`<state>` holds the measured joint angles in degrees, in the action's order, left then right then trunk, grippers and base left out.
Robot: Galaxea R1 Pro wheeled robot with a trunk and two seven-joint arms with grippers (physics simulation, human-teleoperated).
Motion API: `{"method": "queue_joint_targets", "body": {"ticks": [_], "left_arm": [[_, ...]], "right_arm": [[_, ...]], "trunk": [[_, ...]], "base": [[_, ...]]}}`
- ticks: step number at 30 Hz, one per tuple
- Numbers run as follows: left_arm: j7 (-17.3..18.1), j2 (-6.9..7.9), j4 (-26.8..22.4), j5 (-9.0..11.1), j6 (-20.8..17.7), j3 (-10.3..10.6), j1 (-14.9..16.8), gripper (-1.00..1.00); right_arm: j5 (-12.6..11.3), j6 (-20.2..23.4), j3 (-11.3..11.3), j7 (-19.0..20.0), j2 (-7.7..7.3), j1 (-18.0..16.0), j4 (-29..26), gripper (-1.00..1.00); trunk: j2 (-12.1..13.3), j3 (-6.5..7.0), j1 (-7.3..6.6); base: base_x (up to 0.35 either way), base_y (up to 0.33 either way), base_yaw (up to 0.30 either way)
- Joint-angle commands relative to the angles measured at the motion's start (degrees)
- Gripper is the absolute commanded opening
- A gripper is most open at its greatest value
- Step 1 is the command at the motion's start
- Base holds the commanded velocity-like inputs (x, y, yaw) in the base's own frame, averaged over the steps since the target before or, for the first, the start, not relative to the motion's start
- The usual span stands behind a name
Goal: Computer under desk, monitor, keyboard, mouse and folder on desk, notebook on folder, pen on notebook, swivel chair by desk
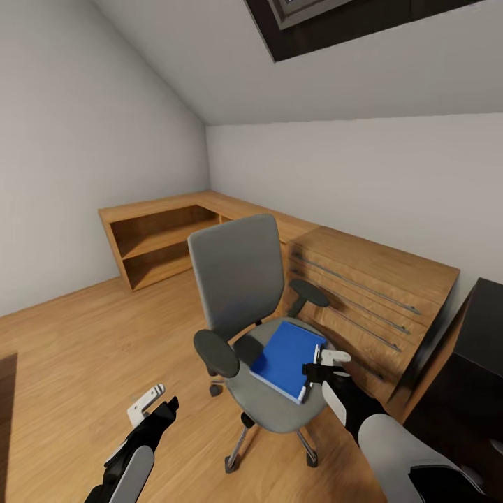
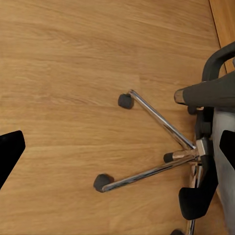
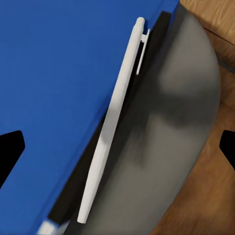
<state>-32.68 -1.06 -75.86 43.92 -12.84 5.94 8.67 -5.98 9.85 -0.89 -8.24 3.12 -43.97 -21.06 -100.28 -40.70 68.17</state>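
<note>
Swivel chair (image 1: 258,328), standing on wood floor (image 1: 84,349) beside chest of drawers (image 1: 370,293): blue folder (image 1: 288,358) flat on seat, white pen (image 3: 111,132) along its edge, right gripper (image 1: 320,369) open above for pickup; left gripper (image 1: 155,406) open, idle.

Blue folder (image 1: 288,358) flat on swivel chair (image 1: 241,279), pen (image 3: 113,117) alongside
</note>
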Motion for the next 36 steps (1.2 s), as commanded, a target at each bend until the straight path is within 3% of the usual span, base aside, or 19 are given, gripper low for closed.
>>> {"method": "queue_joint_targets", "body": {"ticks": [1,4,7,11,16,20,23,36], "left_arm": [[-0.36,0.01,-0.09,0.29,-0.16,0.04,0.03,1.00],[-0.36,0.01,-0.08,0.29,-0.16,0.04,0.03,1.00],[-0.30,0.01,-0.06,0.29,-0.16,0.04,0.03,1.00],[-0.28,-0.02,-0.08,0.29,-0.16,0.04,0.03,1.00],[-0.28,-0.05,-0.06,0.29,-0.16,0.04,0.03,1.00],[-0.28,-0.06,-0.06,0.29,-0.16,0.04,0.03,1.00],[-0.27,-0.08,-0.07,0.29,-0.16,0.04,0.03,1.00],[-0.27,-0.08,0.00,0.29,-0.16,0.04,0.03,1.00]], "right_arm": [[-0.61,0.26,-0.07,-0.24,-0.04,-0.02,-0.12,1.00],[-0.61,0.26,0.12,0.72,-0.30,-0.02,-0.12,1.00],[-0.61,0.35,0.60,4.34,-1.61,-0.04,-0.12,1.00],[-0.55,0.42,4.90,8.39,-2.38,-0.02,-0.11,1.00],[-0.64,0.48,7.33,9.40,-3.07,0.00,-0.05,1.00],[-1.65,0.51,7.68,9.53,-3.52,0.02,-0.04,1.00],[-4.23,0.55,7.74,9.63,-3.64,-0.01,0.02,1.00],[-4.65,0.44,7.61,9.79,-3.65,-0.01,0.13,1.00]], "trunk": [[-0.03,-0.06,-0.01],[-0.03,-0.06,-0.01],[-0.03,-0.06,-0.01],[-0.03,-0.06,-0.01],[-0.03,-0.06,-0.01],[-0.03,-0.06,-0.01],[-0.03,-0.06,-0.01],[-0.83,-0.41,0.43]], "base": [[0.000,0.000,0.000],[0.000,0.000,0.000],[0.000,0.000,0.000],[0.000,0.000,0.000],[0.000,0.000,0.000],[0.000,0.000,0.000],[0.000,0.000,0.000],[0.000,0.000,0.000]]}}
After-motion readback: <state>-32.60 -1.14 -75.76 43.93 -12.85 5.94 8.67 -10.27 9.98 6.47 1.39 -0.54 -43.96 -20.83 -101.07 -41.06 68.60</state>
